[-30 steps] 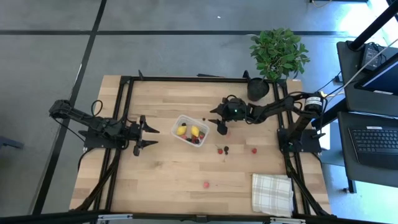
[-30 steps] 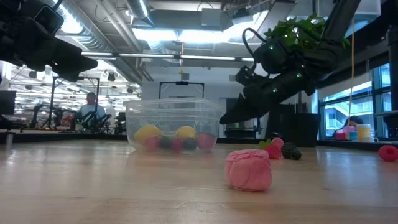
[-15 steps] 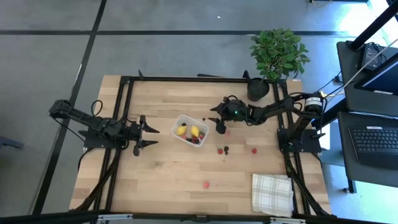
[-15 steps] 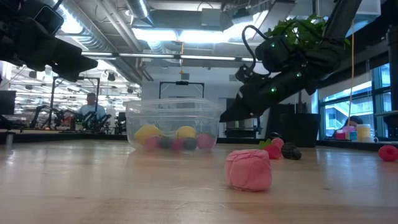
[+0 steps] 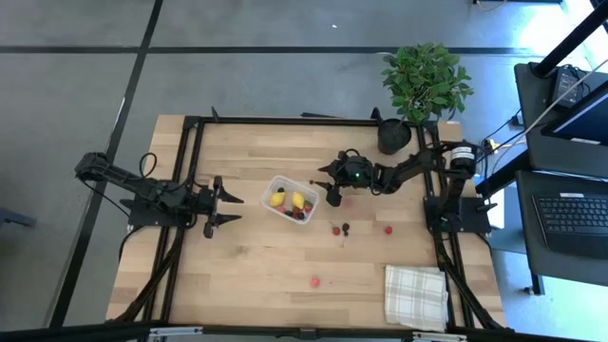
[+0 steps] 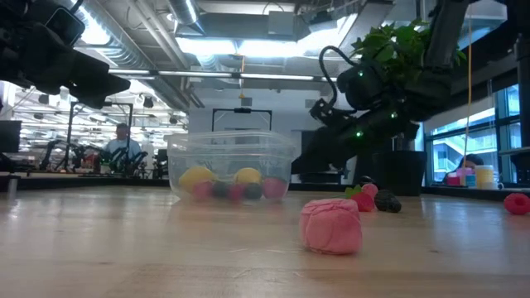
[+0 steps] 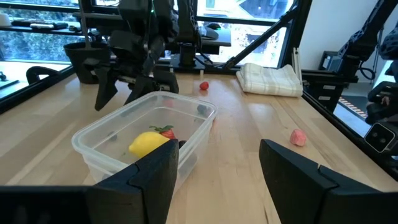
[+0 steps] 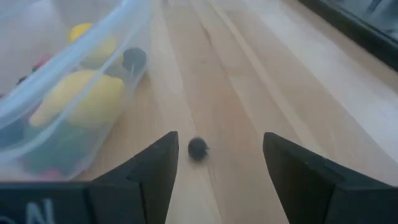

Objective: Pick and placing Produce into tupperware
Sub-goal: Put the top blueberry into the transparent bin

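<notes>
Produce [image 5: 337, 228] dots the wooden table [image 5: 256, 266]; right pincer [image 5: 332, 199] released beside tupperware [image 5: 291, 199].

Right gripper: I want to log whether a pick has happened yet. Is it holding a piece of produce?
No: in the right wrist view the right gripper is open and empty, with a small dark berry lying on the table between its fingers.

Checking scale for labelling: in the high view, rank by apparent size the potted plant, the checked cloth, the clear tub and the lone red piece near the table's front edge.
1. Potted plant, foliage and pot together.
2. Checked cloth, only slightly smaller, so that order is unsure.
3. Clear tub, clearly smaller.
4. Lone red piece, a mere dot.
</notes>
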Controlling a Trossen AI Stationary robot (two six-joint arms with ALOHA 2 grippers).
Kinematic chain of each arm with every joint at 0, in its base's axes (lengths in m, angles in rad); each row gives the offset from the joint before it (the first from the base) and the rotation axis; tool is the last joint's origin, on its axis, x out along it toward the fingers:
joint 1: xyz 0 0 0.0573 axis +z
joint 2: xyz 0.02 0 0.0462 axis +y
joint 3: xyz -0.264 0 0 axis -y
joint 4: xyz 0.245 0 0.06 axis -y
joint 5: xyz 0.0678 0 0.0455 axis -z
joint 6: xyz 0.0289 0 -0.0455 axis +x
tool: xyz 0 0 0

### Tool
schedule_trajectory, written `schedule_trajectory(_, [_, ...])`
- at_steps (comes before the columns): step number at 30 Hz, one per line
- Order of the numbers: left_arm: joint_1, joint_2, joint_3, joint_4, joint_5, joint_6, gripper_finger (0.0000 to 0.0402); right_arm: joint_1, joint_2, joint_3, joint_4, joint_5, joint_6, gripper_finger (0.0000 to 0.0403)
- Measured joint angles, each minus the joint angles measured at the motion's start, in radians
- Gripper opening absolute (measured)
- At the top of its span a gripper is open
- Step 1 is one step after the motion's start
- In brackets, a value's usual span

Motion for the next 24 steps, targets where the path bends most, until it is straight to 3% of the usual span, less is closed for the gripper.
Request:
schedule_trajectory(6, [0.000, 0.000, 0.000, 0.000, 0.000, 0.000, 0.0218, 0.000, 0.059, 0.001, 0.092, 0.000, -0.008, 0.0236])
schedule_trajectory(24, [0.000, 0.000, 0.000, 0.000, 0.000, 0.000, 0.0218, 0.032, 0.162, 0.088, 0.052, -0.003, 0.022, 0.0236])
